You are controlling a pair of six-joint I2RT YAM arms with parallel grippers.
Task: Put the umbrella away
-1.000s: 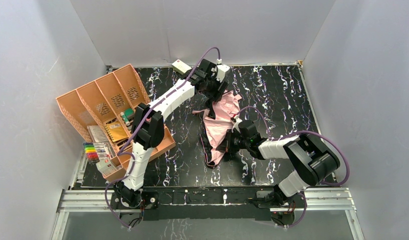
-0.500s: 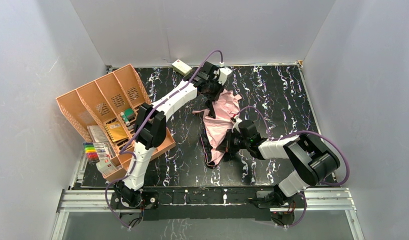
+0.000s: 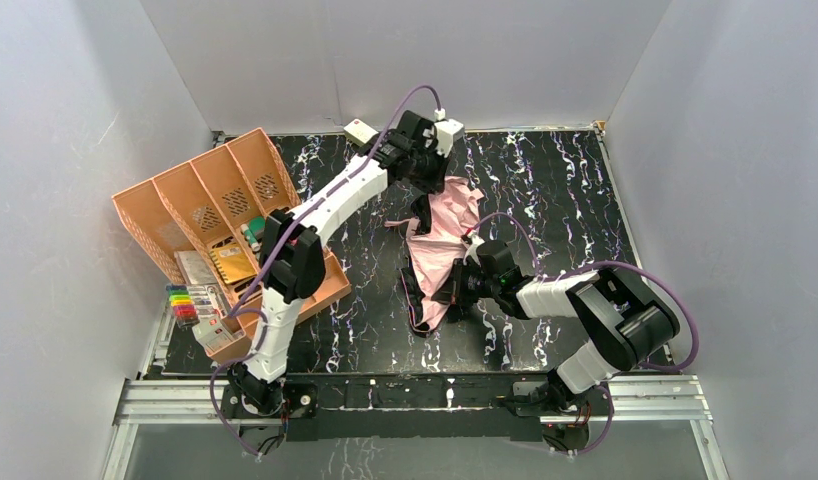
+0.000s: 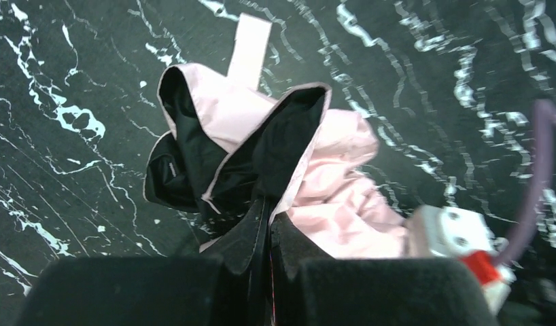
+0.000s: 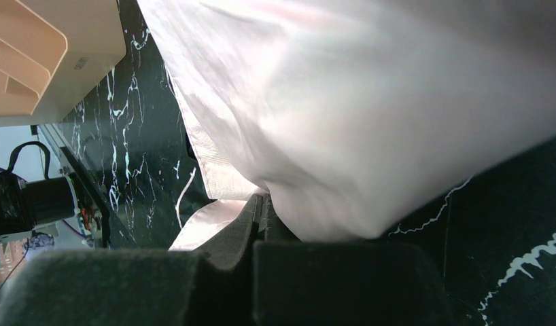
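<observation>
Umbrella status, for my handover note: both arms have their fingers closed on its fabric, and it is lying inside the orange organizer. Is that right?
Not quite. The umbrella is not inside the orange organizer. The top external view shows it on the black marbled table, to the organizer's right. The rest holds: the left fingers and right fingers are closed on its fabric.

**Pale booth, black veined counter**

Three plain grey-white walls close in the space: a back wall [image 3: 385, 60], a left wall [image 3: 55, 150] and a right wall [image 3: 745, 150]. All are bare and evenly lit, with soft shading in the corners. Between them lies the counter [image 3: 555, 170], black with white marble-like veins and a slight sheen. A silver metal rail [image 3: 415, 400] runs along its near edge. A peach slotted organizer [image 3: 200, 195] sits at an angle on the left side.
</observation>
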